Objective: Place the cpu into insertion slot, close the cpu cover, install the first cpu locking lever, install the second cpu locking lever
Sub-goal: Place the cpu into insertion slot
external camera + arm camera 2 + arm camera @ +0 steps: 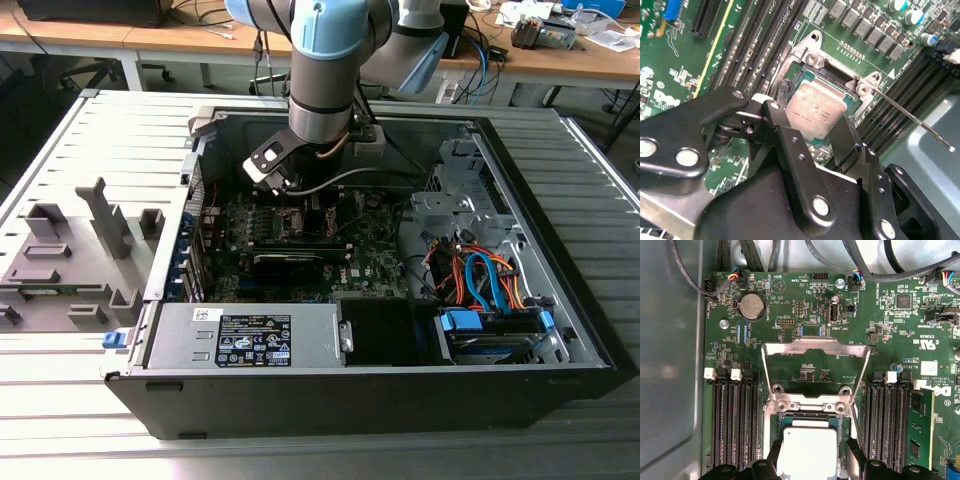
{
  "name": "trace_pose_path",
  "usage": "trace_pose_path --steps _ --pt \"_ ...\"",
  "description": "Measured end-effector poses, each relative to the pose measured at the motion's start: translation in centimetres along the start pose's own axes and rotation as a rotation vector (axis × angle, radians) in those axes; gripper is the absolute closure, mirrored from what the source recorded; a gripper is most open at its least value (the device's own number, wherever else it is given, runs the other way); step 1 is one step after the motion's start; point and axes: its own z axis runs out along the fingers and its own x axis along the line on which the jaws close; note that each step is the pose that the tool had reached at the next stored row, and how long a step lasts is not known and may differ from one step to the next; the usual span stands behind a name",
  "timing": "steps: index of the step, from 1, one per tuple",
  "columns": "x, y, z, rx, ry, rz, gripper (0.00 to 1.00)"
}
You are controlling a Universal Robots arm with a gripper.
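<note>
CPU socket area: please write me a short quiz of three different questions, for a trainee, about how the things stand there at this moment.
1. True or false: the cpu cover is closed over the cpu.
2. Where does the cpu lie? A) in the insertion slot; B) on the power supply; C) on the drive cage.
3. Fill in: the end effector is nearest to the ____.

Key:
1. False. The cover is swung open, away from the slot.
2. A.
3. cpu.
</note>
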Motion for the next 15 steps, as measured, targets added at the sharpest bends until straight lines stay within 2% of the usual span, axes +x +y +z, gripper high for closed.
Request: trace_pose_path --steps 4,7,9,12,13,14,15 --pt "0.01 -0.03 -1.0 0.0 0.0012 0.0 0.39" --pt "0.08 -0.02 -1.07 0.0 0.0015 0.0 0.39" --pt "0.39 -0.02 -1.06 0.0 0.0015 0.0 0.41" --pt "0.55 -0.01 -1.06 0.0 0.0015 0.0 0.6" --pt "0.6 -0.01 -1.06 0.0 0.0016 0.0 0.6" --pt "0.62 -0.01 -1.06 0.0 0.0015 0.0 0.72" --pt "0.62 -0.01 -1.06 0.0 0.0016 0.0 0.78"
